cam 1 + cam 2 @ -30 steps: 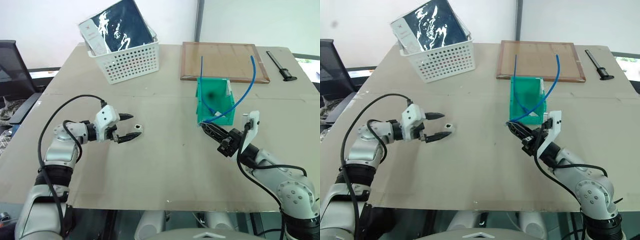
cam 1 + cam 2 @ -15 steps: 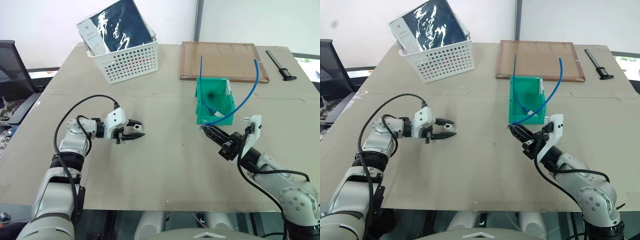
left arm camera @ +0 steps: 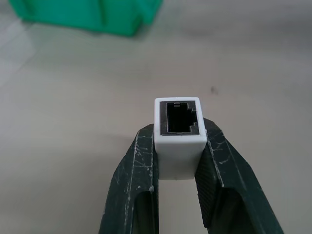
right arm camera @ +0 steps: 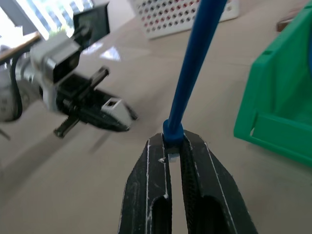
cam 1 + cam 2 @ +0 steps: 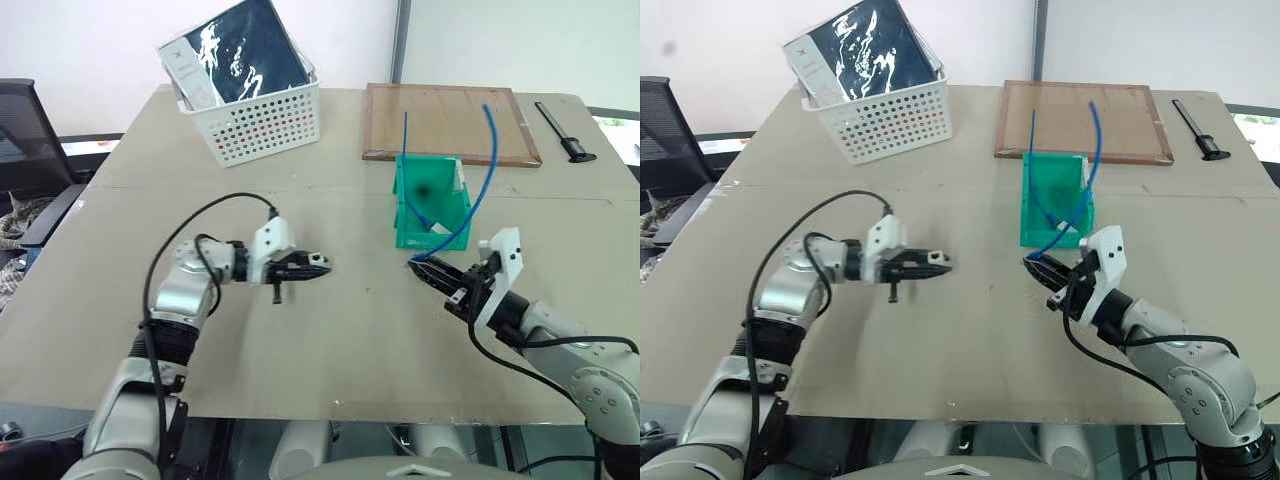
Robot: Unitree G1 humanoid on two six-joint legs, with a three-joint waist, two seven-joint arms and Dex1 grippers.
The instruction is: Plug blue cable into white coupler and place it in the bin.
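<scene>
My left gripper [image 3: 178, 139] is shut on the white coupler [image 3: 178, 161], whose dark socket faces up. In the left eye view that gripper [image 5: 318, 267] hangs left of the table's middle and points right. Facing it across a hand-wide gap, my right gripper [image 5: 420, 268] is shut on the plug end of the blue cable [image 5: 478, 190]. The cable arcs up over the teal bin [image 5: 403, 205] just behind. The right wrist view has the fingertips [image 4: 156, 151] pinching the cable [image 4: 195, 63], with the coupler [image 4: 115, 108] ahead.
A second, straighter blue cable [image 5: 409, 165] stands in the bin. A white perforated basket [image 5: 262, 125] holding a dark packet sits at the back left. A wooden board [image 5: 450, 122] and a black tool [image 5: 562, 132] lie at the back right. A chair [image 5: 20, 130] stands off the table's left side.
My left gripper closed on the coupler and carried it right toward the table's middle. My right gripper rolled in place, and the cable's free end swung left.
</scene>
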